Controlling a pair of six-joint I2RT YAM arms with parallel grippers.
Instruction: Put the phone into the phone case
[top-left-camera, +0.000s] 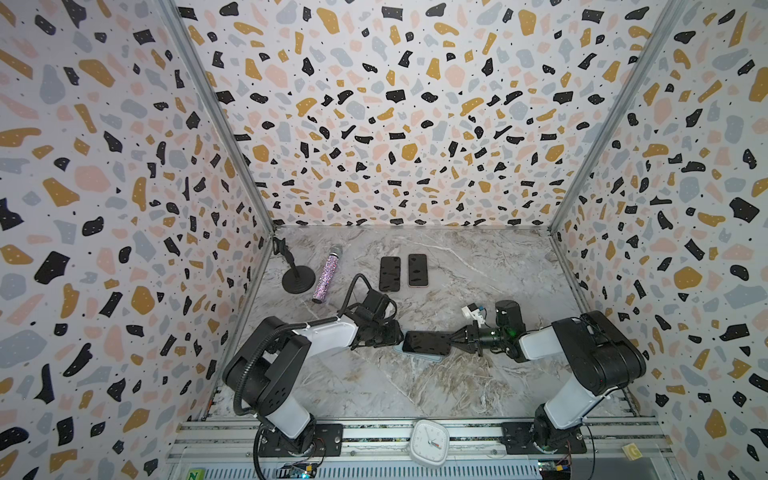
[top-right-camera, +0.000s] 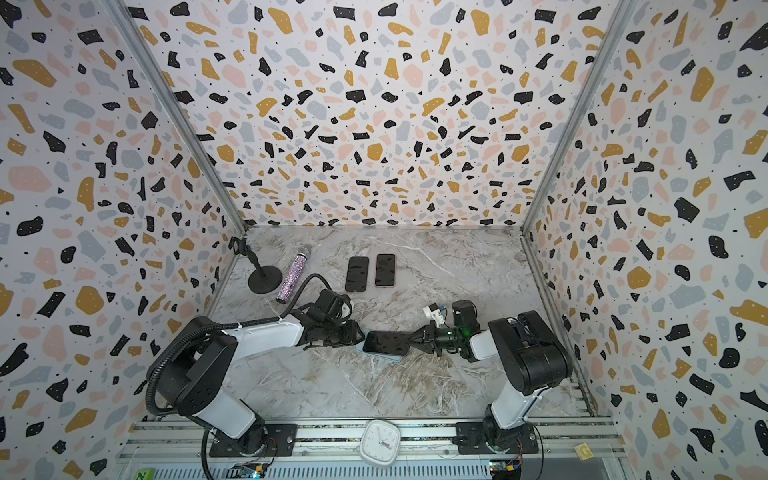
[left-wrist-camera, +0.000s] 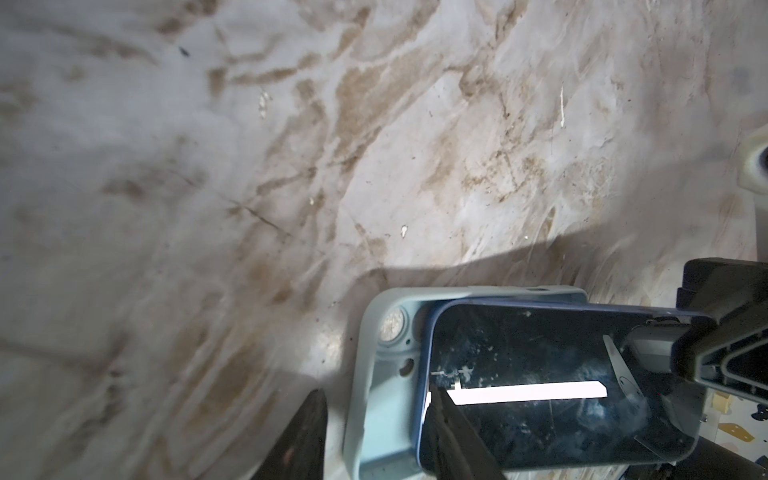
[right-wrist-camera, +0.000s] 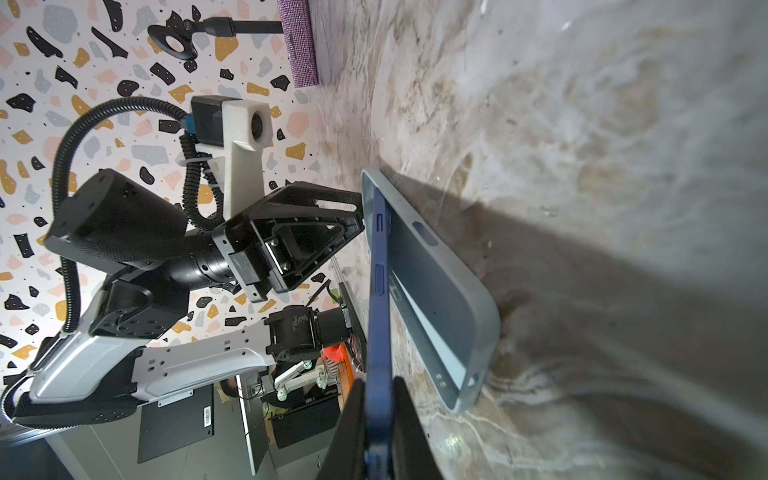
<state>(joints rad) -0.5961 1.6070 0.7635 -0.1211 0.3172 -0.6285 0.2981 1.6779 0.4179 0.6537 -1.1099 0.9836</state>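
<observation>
Near the middle of the marble bench (top-left-camera: 415, 395), a little toward its front edge, we see a pale blue phone case (left-wrist-camera: 374, 415) lying flat, its long axis parallel to that edge. The phone (top-left-camera: 424, 341) follows the same line but slants. Its left end dips into the case's left end, and its right end rides above the case, clamped in the right gripper (top-left-camera: 451, 343). The left gripper (top-left-camera: 395, 336) sits at the case's left end, jaws apart astride the end wall, gripping nothing we can make out. We judge the next move belongs to the right arm: lowering the raised end while sliding the phone left.
</observation>
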